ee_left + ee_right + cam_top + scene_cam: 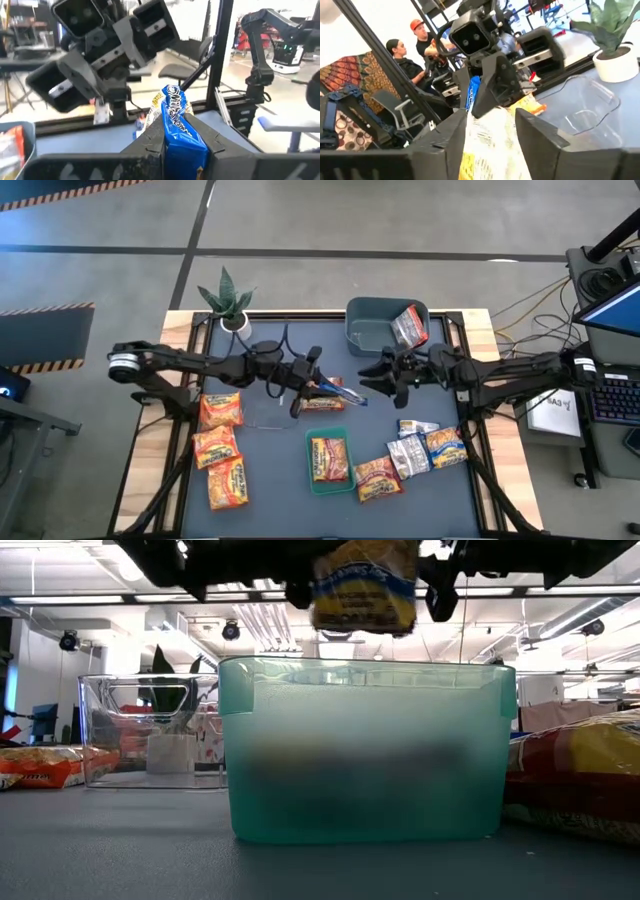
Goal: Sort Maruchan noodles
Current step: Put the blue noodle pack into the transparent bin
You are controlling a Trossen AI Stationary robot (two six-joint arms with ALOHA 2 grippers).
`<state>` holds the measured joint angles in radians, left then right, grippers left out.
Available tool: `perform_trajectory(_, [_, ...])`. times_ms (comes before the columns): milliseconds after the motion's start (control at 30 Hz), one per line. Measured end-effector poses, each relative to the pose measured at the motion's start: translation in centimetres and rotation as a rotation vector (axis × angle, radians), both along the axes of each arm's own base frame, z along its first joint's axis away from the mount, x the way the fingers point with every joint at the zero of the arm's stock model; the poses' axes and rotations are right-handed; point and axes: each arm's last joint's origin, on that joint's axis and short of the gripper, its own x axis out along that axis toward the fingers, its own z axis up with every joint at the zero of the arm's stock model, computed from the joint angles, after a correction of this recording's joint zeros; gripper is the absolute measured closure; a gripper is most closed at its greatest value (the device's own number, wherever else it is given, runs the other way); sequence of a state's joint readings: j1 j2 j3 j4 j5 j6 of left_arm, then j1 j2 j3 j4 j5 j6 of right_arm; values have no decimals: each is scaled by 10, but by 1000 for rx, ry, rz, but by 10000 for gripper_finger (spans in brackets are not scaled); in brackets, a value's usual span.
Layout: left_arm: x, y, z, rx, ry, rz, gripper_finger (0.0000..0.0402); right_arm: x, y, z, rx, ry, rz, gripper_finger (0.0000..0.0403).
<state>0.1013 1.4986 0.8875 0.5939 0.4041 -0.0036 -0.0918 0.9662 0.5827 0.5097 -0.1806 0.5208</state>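
Note:
A blue-and-yellow noodle packet (333, 392) hangs in the air between both grippers, over the table's middle. My left gripper (306, 388) is shut on its left end. My right gripper (381, 378) is open, with one finger on either side of the packet's other end (487, 137); I cannot tell whether they touch it. Three orange packets (220, 445) lie flat at the left. Several mixed packets (410, 455) lie at the right. One orange packet (328, 456) lies in the green tray (312, 480). A silver-red packet (410, 326) leans in the grey-blue bin (365, 330). My left gripper pinches the blue-and-yellow packet between its two fingers, on the blue end (176, 131), seen edge-on. The fingers come level from the table's left. The packet is lifted clear and reaches out past the fingertips toward the right gripper.
A potted plant (230, 302) stands at the far left edge. A clear bin (150, 730) sits left of the middle, under the left arm. In the low view the green tray (360, 750) stands below the held packet. People sit in the room behind (407, 60).

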Motion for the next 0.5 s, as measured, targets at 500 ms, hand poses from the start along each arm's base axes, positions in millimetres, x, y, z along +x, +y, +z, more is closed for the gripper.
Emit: perform_trajectory(500, [-106, 11, 50, 43, 639, 687, 368, -10, -12, -1, -55, 58, -86, 206])
